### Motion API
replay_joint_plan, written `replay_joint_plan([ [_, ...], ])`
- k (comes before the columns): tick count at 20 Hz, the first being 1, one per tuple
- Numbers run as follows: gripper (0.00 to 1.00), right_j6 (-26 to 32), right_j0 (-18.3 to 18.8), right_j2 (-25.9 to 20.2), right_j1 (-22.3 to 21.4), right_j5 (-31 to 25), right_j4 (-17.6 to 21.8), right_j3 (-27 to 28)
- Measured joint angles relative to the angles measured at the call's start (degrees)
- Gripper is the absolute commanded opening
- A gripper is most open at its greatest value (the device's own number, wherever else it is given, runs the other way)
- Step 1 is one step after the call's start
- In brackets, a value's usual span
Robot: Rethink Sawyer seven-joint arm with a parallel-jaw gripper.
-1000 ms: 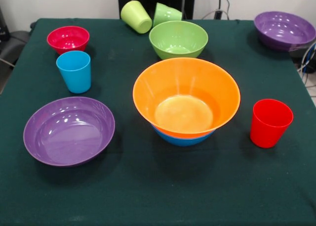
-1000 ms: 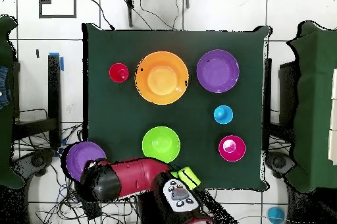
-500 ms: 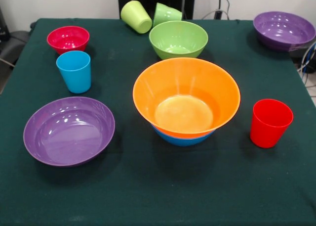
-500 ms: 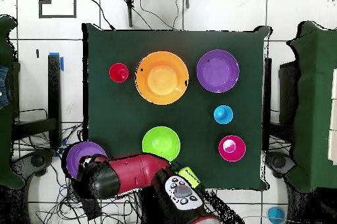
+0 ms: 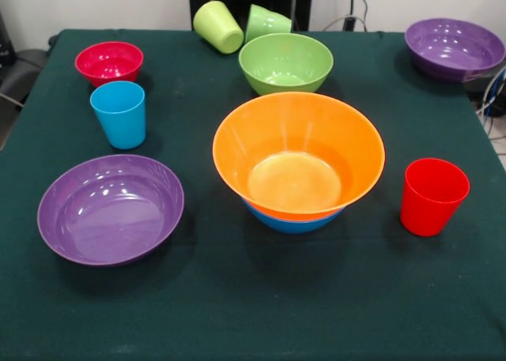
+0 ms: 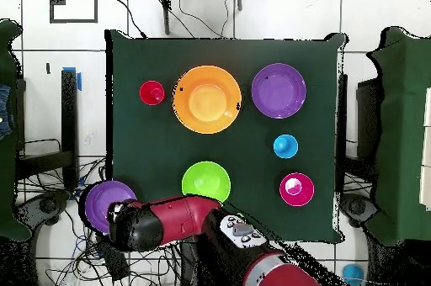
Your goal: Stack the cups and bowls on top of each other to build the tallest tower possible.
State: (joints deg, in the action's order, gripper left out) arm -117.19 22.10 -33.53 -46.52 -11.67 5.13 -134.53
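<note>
The orange bowl sits nested in the blue bowl mid-table. The arm hangs over the robot-side edge near a purple bowl; its gripper is open.

A large bowl sat nested in another bowl mid-table; a tumbler stood right, a shallow bowl left, another bowl behind.
</note>
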Motion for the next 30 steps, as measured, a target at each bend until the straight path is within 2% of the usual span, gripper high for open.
replay_joint_plan([
  [6,1.00,0.0,0.2,1.4,5.2,1.4,6.5,0.8],
  [7,1.00,0.0,0.5,1.8,6.9,1.8,8.5,1.0],
  [9,1.00,0.0,0.7,1.9,7.7,1.9,9.4,1.1],
  [16,1.00,0.0,3.5,2.3,15.3,3.7,17.7,3.0],
  [21,1.00,0.0,4.4,2.5,18.7,4.7,21.6,4.7],
  [30,1.00,0.0,8.2,2.1,25.9,6.6,28.2,7.3],
])
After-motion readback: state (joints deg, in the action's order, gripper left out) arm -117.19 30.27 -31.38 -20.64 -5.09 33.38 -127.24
